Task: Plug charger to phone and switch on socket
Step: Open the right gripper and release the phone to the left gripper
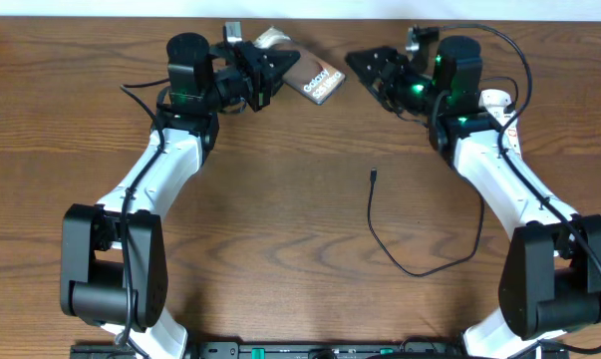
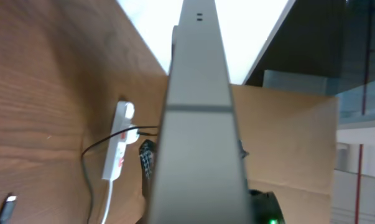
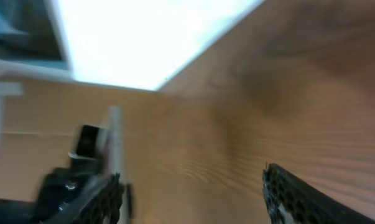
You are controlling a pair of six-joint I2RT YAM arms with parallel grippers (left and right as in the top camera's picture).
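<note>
The phone (image 1: 321, 81), dark with white "Galaxy" lettering, is held tilted off the table at the back centre by my left gripper (image 1: 278, 66), which is shut on its left edge. In the left wrist view the phone (image 2: 199, 124) fills the middle, seen edge-on. My right gripper (image 1: 372, 66) is open and empty just right of the phone; its fingers (image 3: 193, 183) are spread wide. The charger's plug tip (image 1: 374, 177) lies on the table's middle, and its black cable (image 1: 420, 273) loops right. The white socket strip (image 1: 495, 100) lies partly under my right arm, and it also shows in the left wrist view (image 2: 117, 147).
The wooden table (image 1: 280, 219) ends at a white back edge just behind both grippers. A cardboard wall (image 2: 293, 143) stands beyond the strip in the left wrist view. The strip's white cord (image 2: 107, 202) runs down toward the camera.
</note>
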